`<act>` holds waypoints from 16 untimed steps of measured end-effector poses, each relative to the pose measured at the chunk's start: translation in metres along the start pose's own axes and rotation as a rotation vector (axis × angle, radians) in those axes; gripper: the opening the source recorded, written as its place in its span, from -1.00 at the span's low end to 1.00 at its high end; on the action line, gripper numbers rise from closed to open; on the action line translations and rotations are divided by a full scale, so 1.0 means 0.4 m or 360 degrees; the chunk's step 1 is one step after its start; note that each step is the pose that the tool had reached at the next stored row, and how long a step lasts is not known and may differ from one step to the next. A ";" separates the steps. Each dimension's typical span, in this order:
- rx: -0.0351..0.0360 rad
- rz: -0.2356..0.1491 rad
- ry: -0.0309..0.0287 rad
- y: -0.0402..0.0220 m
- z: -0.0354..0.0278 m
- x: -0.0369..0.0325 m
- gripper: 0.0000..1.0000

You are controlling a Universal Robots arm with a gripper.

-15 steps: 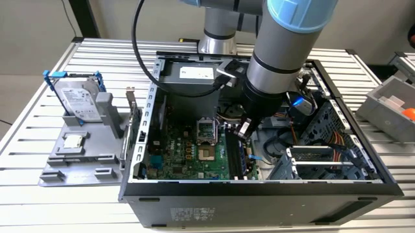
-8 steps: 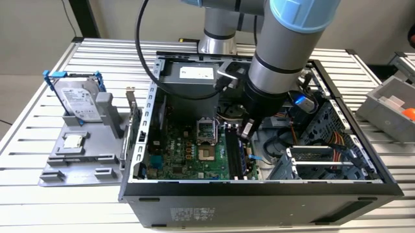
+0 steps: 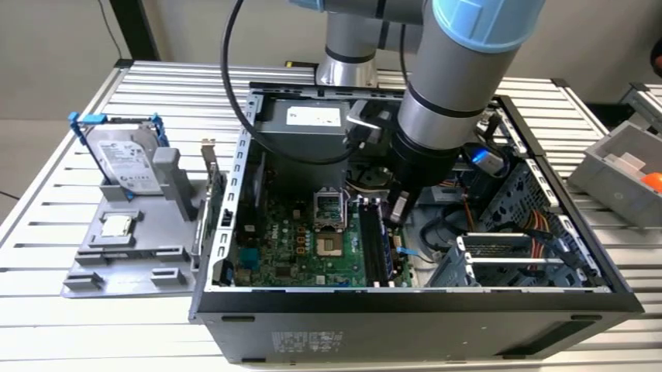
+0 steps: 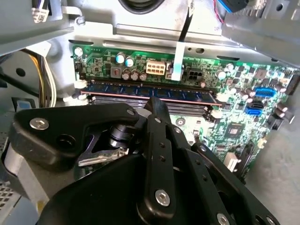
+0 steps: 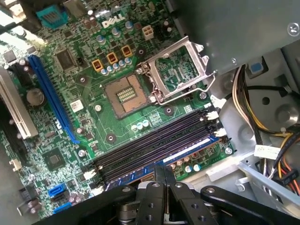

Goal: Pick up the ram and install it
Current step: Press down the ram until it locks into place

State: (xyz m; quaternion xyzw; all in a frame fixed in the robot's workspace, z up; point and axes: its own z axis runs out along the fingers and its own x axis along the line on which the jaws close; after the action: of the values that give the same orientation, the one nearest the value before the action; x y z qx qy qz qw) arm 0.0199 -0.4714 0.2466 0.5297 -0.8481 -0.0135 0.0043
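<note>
Fingers [image 4: 157, 112] of the gripper [image 3: 398, 208] are standing pressed together in the second wrist view, with no gap showing between them, and their tip is sitting right at the top edge of the ram [image 4: 150, 90]. In the exterior view the gripper is hanging inside the open computer case [image 3: 414, 298], directly above the memory slots [image 3: 374, 246]. Ram is already standing in a slot, the one nearest to the board's edge; in the first wrist view it is showing as a long dark blue strip [image 5: 187, 152] lying beside the three black slots [image 5: 154, 143], just in front of the gripper's black body. I cannot tell if the fingers are truly touching the ram or only hovering just over it. Behind the slots the green motherboard [image 5: 70, 93] is spreading out, and on it the processor socket [image 5: 125, 95] is lying open with its metal frame [image 5: 180, 70] lifted beside it. Farther away, outside the case at the exterior view's left, a grey tray [image 3: 129, 248] is resting on the slatted table [image 3: 62, 225], and a silver hard drive [image 3: 124, 163] in a blue bracket is standing upright on it.
</note>
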 end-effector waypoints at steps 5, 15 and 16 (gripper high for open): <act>-0.0002 -0.0074 0.00026 -0.001 0.000 -0.001 -1.00; -0.0005 -0.0216 0.00075 -0.003 0.000 -0.001 -1.00; -0.0005 -0.0228 0.00080 -0.003 0.000 -0.001 -1.00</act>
State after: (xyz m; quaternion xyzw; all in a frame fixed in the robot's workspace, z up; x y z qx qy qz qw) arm 0.0212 -0.4714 0.2465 0.5890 -0.8080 -0.0139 0.0063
